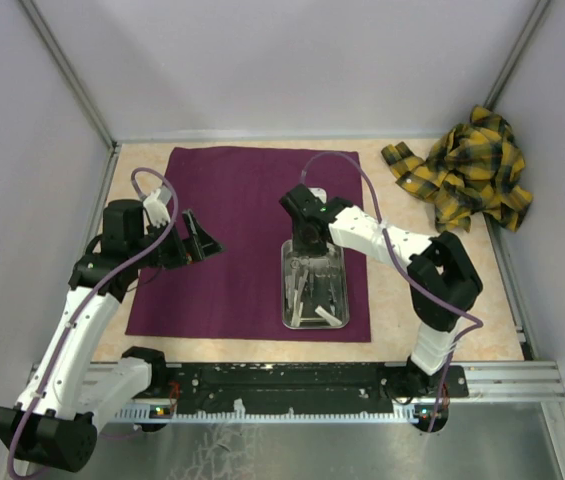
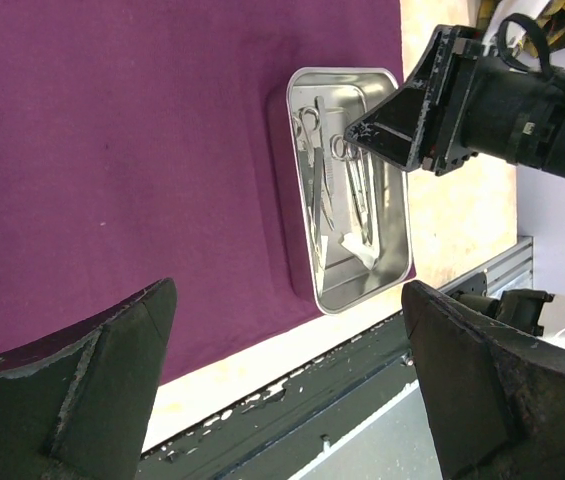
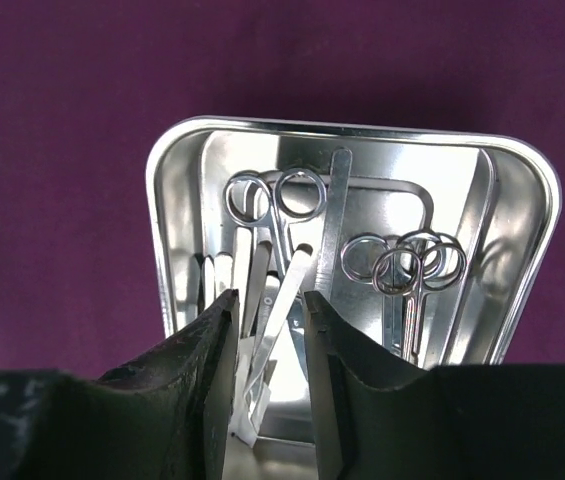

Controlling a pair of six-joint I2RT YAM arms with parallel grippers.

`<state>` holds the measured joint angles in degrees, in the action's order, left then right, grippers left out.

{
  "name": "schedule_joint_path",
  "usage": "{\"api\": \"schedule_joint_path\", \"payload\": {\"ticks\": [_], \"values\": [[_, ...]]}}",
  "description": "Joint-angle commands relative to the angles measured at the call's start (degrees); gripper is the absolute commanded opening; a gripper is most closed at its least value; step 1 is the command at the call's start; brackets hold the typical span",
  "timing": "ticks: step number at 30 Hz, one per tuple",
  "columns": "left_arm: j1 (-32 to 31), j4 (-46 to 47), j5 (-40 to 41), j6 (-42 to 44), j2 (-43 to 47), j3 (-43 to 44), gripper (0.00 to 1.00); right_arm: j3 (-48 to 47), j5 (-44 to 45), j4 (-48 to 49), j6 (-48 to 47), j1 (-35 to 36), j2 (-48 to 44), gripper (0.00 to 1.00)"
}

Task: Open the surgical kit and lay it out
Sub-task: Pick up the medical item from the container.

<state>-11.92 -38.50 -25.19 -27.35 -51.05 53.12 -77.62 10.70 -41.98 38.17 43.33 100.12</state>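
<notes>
Right gripper point(image 3: 270, 305): pointed down into the rectangular shiny steel tray point(image 3: 362, 128). The black fingers point(image 3: 212, 350) stand a narrow gap apart. A slim pale strip point(image 3: 287, 290), white plastic or bright metal, runs up through that gap. I cannot tell whether the pads are biting it or only flanking it.

Around the strip, all loose in the tray:
- ring-handled steel scissors point(image 3: 282, 235), just to its far side, shanks nearly against it
- a flat steel bar point(image 3: 337, 210), possibly forceps, alongside
- a second ring-handled instrument point(image 3: 417, 300), off to the right
- more pale pieces stacked at the left finger, too jumbled to count

The tray sits on the near right part of the dark purple cloth wrap point(image 1: 242, 230). The wrap is spread flat on the tan table point(image 1: 402, 320).

Left gripper point(image 1: 197, 243): jaws wide apart, holding nothing. It hangs above the left half of the cloth, well away from the tray.

A yellow-and-black plaid cloth point(image 1: 467, 165) is crumpled in the far right corner, out of play.

Judgement: the wrap is open, and the contents are not yet laid out.

Risks from here:
- The pieces overlap, so the jaws could take a neighbour along with the strip and shed it mid-lift.
- The strip is thin and slick, so an off-centre pinch could let it pivot or slip out.
- Fingertips set too low would scrape the tray floor.
- A snagged scissor ring could drag the unheld tray across the cloth and bunch it.
</notes>
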Motion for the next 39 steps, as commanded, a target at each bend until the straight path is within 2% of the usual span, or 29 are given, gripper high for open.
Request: {"api": "schedule_joint_path", "payload": {"ticks": [1, 13, 23, 39], "values": [[-0.3, 2.5, -1.8, 1.4, -0.3, 0.7, 1.00, 0.2, 1.8, -0.5, 3.7, 0.1, 1.2, 0.30], [-0.3, 4.0, -2.0, 1.8, -1.6, -2.0, 1.00, 8.4, 0.6, 2.3, 6.6, 0.1, -2.1, 0.30], [-0.3, 4.8, -2.4, 1.8, -1.7, -3.0, 1.00, 8.8, -0.4, 5.5, 7.4, 0.1, -1.8, 0.30], [-0.3, 5.2, -2.0, 2.3, -3.0, -2.6, 0.99, 5.2, -0.4, 6.7, 6.8, -0.1, 4.0, 0.30]]}}
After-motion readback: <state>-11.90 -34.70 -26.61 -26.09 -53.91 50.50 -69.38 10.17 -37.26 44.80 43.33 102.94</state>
